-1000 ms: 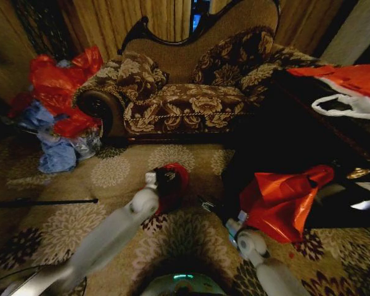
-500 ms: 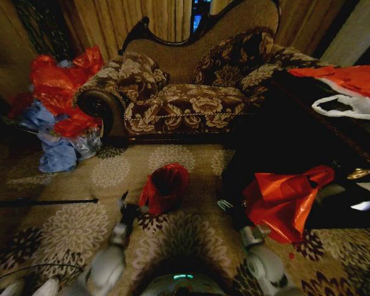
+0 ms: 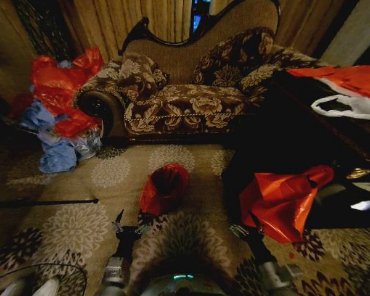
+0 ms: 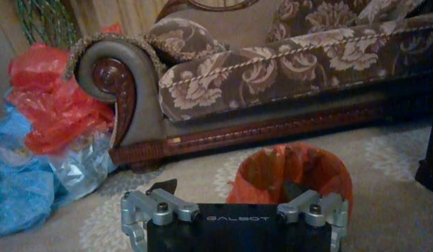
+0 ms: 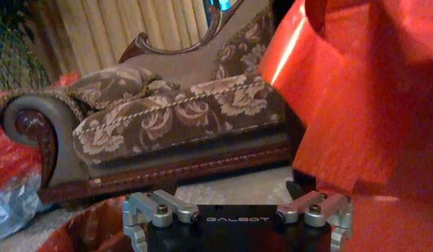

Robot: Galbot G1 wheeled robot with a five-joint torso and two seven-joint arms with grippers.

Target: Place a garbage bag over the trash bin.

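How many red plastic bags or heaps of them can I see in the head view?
4: the garbage bag lining the trash bin on the carpet; a larger red-orange bag right of it; a red heap by the sofa's arm; another red bag far right. Others may be hidden.

The trash bin (image 3: 164, 188) stands on the carpet (image 3: 80, 228) mid-scene, the garbage bag (image 3: 155, 196) lining it. Behind it is the sofa (image 3: 191, 92). A heap of bags (image 3: 55, 111) lies far left beside the sofa's arm. A larger bag (image 3: 280, 200) sits right of the bin, apart. Nearest, the left gripper (image 3: 128, 227) is left of the right gripper (image 3: 246, 229).
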